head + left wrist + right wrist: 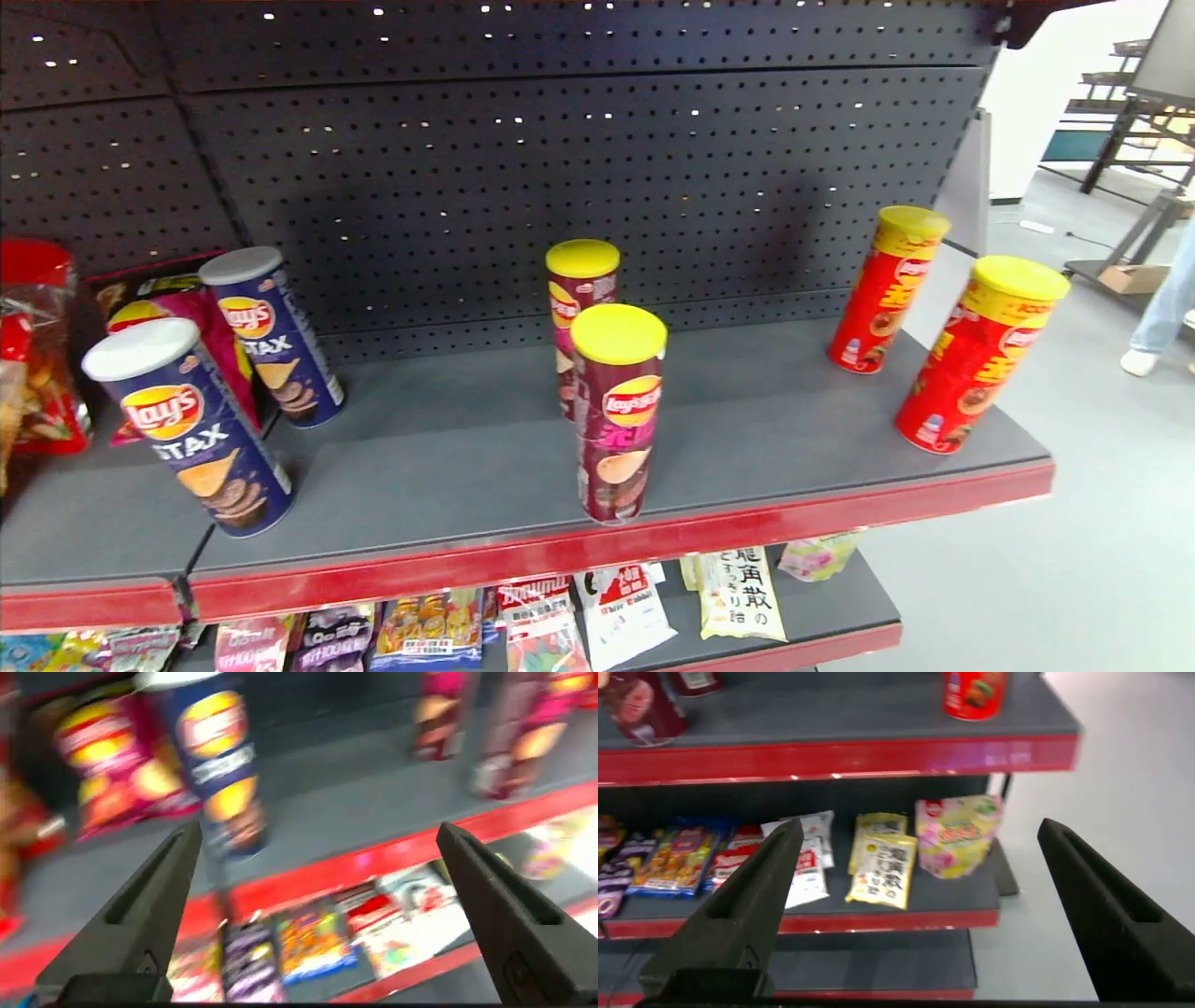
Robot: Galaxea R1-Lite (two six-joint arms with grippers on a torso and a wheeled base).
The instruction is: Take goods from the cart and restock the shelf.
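On the grey shelf [448, 439] with a red front edge stand two blue chip cans [196, 425] at the left, two maroon cans with yellow lids [616, 420] in the middle and two red cans [980, 350] at the right. My left gripper [318, 905] is open with nothing in it, in front of the shelf edge below a blue can [220, 756]. My right gripper [920, 905] is open with nothing in it, facing the lower shelf [878, 924] of snack packets, under a red can [976, 693].
Bagged snacks [37, 345] crowd the shelf's far left. Packets [616, 607] lie on the lower shelf. There is free room between the can groups. Open grey floor [1074, 579] lies right of the shelf end, with a cardboard box [1130, 277] far off.
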